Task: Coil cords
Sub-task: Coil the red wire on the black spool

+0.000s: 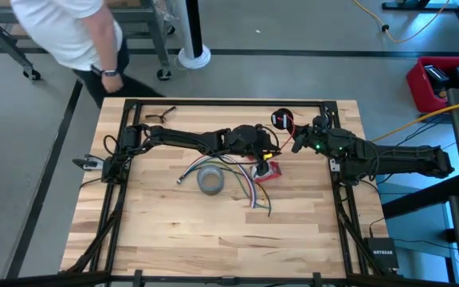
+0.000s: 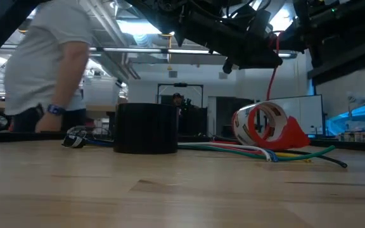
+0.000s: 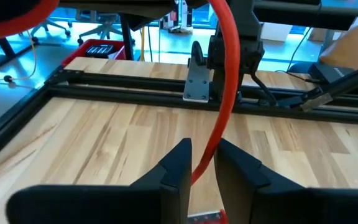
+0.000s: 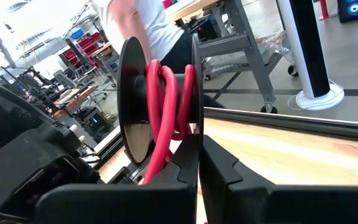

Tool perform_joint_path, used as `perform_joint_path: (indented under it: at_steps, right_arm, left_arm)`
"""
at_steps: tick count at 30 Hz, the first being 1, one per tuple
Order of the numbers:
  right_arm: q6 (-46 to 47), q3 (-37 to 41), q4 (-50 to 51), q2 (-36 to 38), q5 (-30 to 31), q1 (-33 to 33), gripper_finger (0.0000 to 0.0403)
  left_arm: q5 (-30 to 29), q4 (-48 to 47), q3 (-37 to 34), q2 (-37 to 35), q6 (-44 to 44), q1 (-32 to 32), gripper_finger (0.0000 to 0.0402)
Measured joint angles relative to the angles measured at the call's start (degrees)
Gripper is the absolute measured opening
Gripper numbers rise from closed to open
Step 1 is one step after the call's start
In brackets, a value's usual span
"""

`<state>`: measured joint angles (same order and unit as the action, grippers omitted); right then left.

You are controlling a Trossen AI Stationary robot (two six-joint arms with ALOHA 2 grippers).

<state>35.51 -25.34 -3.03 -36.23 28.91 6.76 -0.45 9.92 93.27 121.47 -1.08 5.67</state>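
Near the table's far edge, your right gripper (image 4: 199, 163) is clamped on a black spool (image 4: 160, 99) w/ red wire (image 4: 166, 106) wound round its core. That wire runs down btwn the fingers (image 3: 178, 167) of your left gripper (image 3: 201, 167), set narrowly apart, wire in the gap; can't tell if it's pinched. A grey tape roll (image 1: 210, 180) and loose coloured cables (image 2: 258, 152) lie on the light wood-plank table (image 1: 174, 231). "NETGEAR" reads on a black box (image 1: 382, 256) at the table's corner.
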Motion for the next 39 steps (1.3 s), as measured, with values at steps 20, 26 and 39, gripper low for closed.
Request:
perform_joint_path:
  at_steps: [20,26,39]
  right_arm:
    - [1.99,0.02,9.60,5.83,0.00,0.00,0.0003]
    - [5.01,0.02,15.72,6.69,-6.56,0.02,0.0003]
    - [6.51,0.02,20.96,0.88,-10.68,0.02,0.0003]
  left_arm:
    - [-1.39,-9.81,0.00,0.00,-16.91,3.77,0.0003]
    - [7.53,-12.02,0.00,0.00,-25.90,7.79,0.0002]
    - [32.46,-12.52,0.00,0.00,-41.97,16.37,0.0001]
